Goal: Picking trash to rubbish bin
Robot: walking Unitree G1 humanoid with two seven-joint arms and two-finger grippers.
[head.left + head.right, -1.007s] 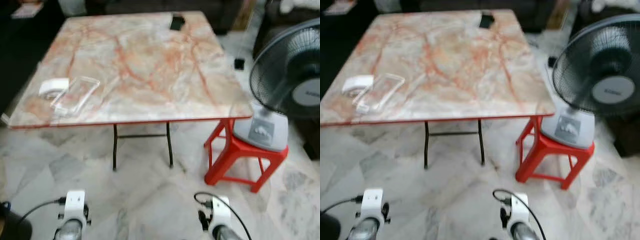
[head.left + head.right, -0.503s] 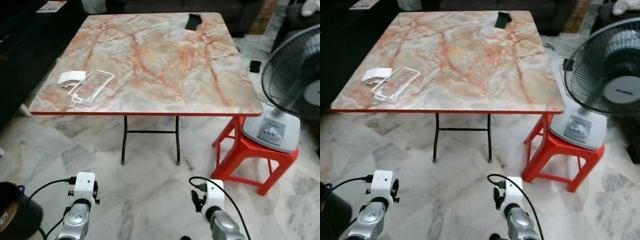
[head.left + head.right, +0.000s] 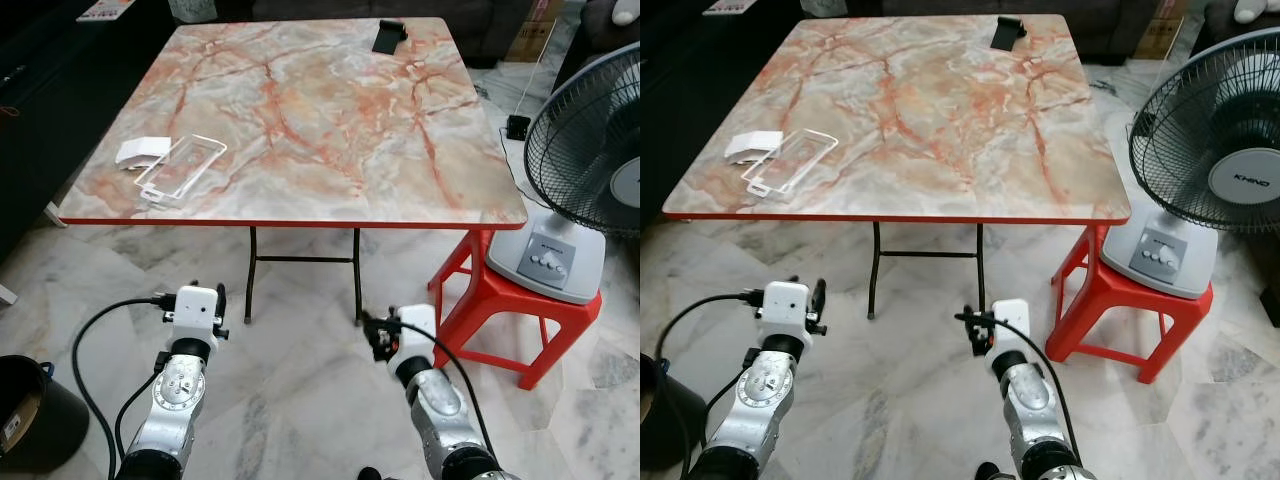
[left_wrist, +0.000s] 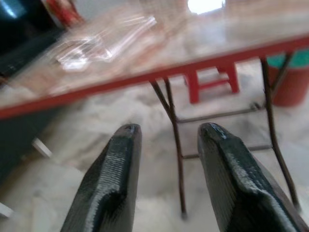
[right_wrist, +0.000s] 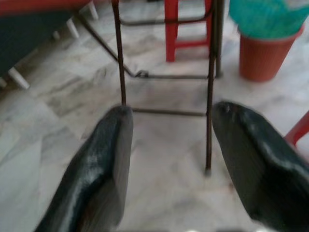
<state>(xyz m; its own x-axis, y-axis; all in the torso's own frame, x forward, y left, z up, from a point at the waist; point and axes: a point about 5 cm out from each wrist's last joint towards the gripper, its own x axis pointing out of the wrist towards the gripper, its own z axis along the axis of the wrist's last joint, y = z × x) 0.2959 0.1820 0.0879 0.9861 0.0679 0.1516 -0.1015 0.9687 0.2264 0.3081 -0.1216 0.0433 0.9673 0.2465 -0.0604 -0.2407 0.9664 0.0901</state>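
Trash, a clear plastic tray (image 3: 181, 169) and white card (image 3: 141, 152), is laid on the marbled surface (image 3: 330, 110); both tools, left (image 4: 166, 140) and right (image 5: 169, 121), are held forward below its edge, fingers spread.

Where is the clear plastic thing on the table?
The clear plastic tray lies flat on the marble table, near its front-left corner on the robot's left, touching a small white box just beyond it.
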